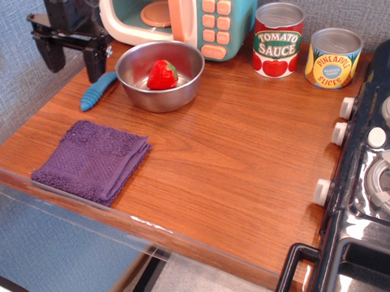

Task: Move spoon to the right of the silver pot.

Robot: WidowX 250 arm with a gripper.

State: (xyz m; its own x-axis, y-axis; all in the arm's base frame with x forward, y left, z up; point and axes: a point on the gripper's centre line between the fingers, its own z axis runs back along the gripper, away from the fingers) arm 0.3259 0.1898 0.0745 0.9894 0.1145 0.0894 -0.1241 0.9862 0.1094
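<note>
One spoon (pixel 98 91) lies just left of one silver pot (pixel 160 76) holding one strawberry (pixel 162 75). Two cans (pixel 278 40) far right, one purple cloth (pixel 92 160) near left. My claw (pixel 73 59) hangs released, empty, above the spoon's far-left side.

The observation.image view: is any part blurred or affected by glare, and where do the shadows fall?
In the observation.image view, the silver pot, the spoon and both can labels look sharp; the gripper is dark but its edges are clear. Glare appears as a pale streak on the table's front edge and on the glossy black stove. Shadows are soft, with a faint one beside the purple cloth.
</note>
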